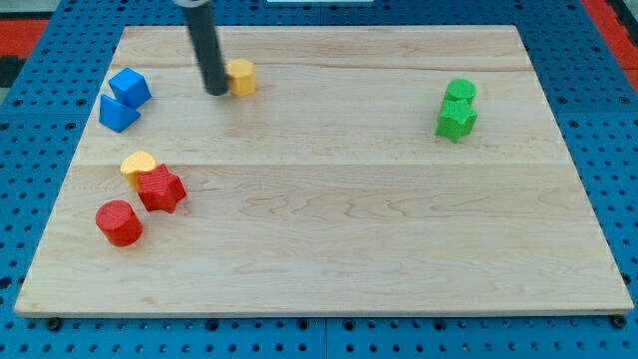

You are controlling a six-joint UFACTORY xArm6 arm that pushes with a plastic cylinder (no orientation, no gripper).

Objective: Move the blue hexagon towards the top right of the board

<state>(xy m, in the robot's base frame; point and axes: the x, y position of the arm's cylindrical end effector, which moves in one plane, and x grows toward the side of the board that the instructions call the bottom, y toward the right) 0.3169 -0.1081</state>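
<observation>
**Tip beside yellow block, blue blocks at upper left**

Nearest the camera, at the view's lower left, sits the red cylinder (119, 221). Just above it, a red star-like block (160, 188) touches a yellow heart-shaped block (138, 165) at its upper left.

No hand on this arm: the rod carries nothing, and my tip (216, 91) rests on the counter (349, 219) near the view's top, just left of a small yellow block (241, 76), touching it or nearly so; exact shape unclear.

Two blue blocks lie at the upper left, touching each other: one (130, 87) above, one (118, 113) below and slightly left. Which of them is the hexagon I cannot tell. Both are left of my tip and apart from it.

Far right, near the top: two green blocks in contact, a rounder one (461, 92) above a star-like one (456, 120). Counter between tip and the green pair holds only the yellow block.
</observation>
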